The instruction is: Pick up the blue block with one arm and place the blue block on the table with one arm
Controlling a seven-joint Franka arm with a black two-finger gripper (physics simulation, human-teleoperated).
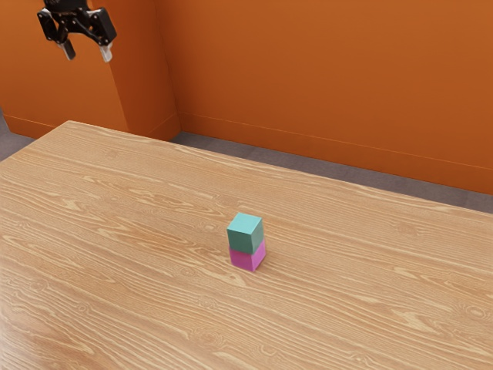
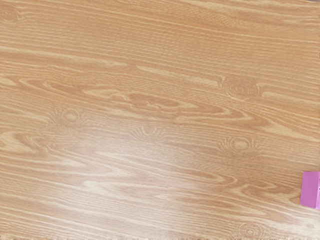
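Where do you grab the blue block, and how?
I'd come straight down and pinch two opposite sides of the blue block. It sits on the pink block, its top is uncovered, and its sides look flat and upright.

I look out at a plain orange wall [image 1: 323,69] running along the far side of the room. At the exterior view's left, another orange section [image 1: 73,92] juts forward and makes a corner. A baseboard [image 1: 308,146] in the same orange follows the walls, marked off by a thin line. Below it I see a strip of dark grey floor [image 1: 269,156]. Nearer me spreads the tabletop [image 1: 370,301], light brown wood with wavy grain and knots, a pale sheen [image 2: 125,175] lying across it.
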